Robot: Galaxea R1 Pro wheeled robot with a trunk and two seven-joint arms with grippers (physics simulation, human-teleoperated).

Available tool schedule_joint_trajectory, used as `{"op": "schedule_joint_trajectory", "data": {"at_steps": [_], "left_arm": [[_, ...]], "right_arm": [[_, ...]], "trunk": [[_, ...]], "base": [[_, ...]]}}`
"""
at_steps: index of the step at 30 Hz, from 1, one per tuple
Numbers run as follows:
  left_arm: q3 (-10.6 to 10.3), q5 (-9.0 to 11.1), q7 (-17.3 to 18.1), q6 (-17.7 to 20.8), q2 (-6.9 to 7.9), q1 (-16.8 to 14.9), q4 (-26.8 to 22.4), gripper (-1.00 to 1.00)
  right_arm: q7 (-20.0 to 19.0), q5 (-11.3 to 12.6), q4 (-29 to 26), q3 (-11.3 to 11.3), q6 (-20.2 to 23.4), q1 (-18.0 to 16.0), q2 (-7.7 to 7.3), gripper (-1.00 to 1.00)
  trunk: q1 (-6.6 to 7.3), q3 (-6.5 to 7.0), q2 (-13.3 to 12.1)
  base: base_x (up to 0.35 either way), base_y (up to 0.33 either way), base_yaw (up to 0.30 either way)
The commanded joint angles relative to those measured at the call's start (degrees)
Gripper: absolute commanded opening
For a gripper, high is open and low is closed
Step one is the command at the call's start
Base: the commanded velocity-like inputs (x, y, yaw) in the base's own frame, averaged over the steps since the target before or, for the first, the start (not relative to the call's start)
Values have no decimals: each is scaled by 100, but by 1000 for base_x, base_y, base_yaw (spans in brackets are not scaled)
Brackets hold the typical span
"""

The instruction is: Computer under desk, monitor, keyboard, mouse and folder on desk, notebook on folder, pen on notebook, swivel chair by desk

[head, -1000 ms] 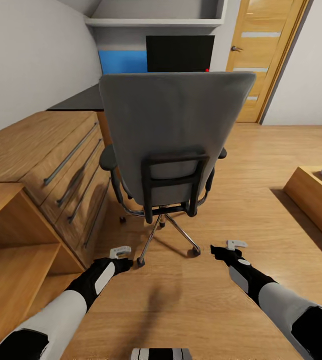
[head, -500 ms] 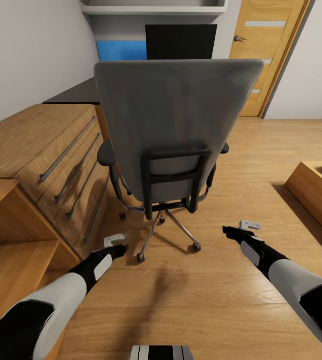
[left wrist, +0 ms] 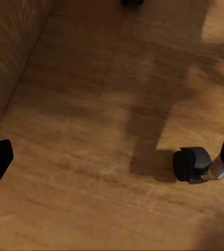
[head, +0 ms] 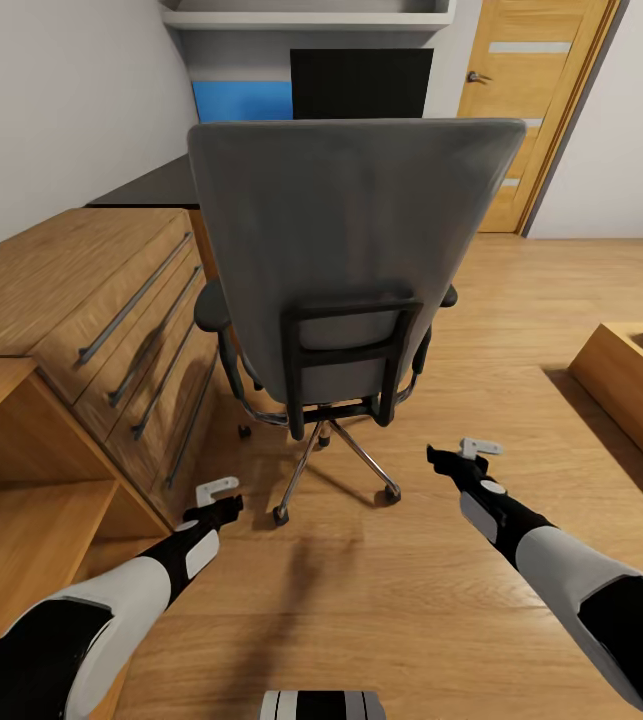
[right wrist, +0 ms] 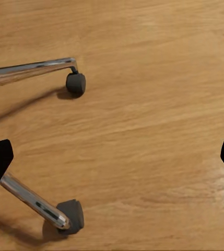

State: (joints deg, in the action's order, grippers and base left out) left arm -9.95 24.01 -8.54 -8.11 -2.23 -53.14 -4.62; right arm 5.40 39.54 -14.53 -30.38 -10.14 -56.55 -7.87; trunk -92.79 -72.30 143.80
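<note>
The grey swivel chair [head: 346, 250] stands right in front of me with its back toward me, so its seat is hidden. Behind it, the black monitor [head: 361, 82] rises above the glossy black desk [head: 156, 187]. Left of the monitor is a bright blue rectangle [head: 243, 100]; I cannot tell whether it is the folder. My left gripper [head: 219, 497] [left wrist: 112, 162] hangs open low over the floor, near a chair caster [left wrist: 191, 165]. My right gripper [head: 461, 455] [right wrist: 112, 159] is open too, above the chrome base legs and a caster [right wrist: 75, 82].
A light wooden drawer chest [head: 111, 300] and an open wooden shelf unit [head: 21, 500] line the left side. A wooden door [head: 531, 100] is at the back right. A low wooden bed frame [head: 631, 390] sits at the right. Wood floor [head: 361, 600] lies between me and the chair.
A second ago the view closed in on the chair, then held still. Since then my left gripper has drawn back toward me and my right gripper has shifted a little left.
</note>
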Motion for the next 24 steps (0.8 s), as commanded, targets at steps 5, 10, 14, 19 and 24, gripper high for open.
{"op": "schedule_joint_trajectory", "data": {"at_steps": [5,10,14,19,24], "left_arm": [[-51,37,-31,-52,-6,-3,10,100],[-43,43,-87,-16,18,-3,-5,100],[-34,62,-405,555,227,-7,-488,100],[-16,97,-622,1697,309,-11,-1259,100],[-7,180,-692,2117,319,-9,-1550,100]], "right_arm": [[31,0,-12,-47,-97,9,8,100],[31,-32,-29,-41,-127,18,1,100],[31,-47,-106,-39,-135,20,-14,100],[32,-50,-193,-46,-137,20,-19,100],[32,-110,-226,-49,-137,21,-24,100]], "trunk": [[1,-4,2],[1,-4,2],[1,-4,2],[1,-4,2],[1,-4,2]], "base": [[0,0,0],[0,0,0],[0,0,0],[0,0,0],[0,0,0]]}}
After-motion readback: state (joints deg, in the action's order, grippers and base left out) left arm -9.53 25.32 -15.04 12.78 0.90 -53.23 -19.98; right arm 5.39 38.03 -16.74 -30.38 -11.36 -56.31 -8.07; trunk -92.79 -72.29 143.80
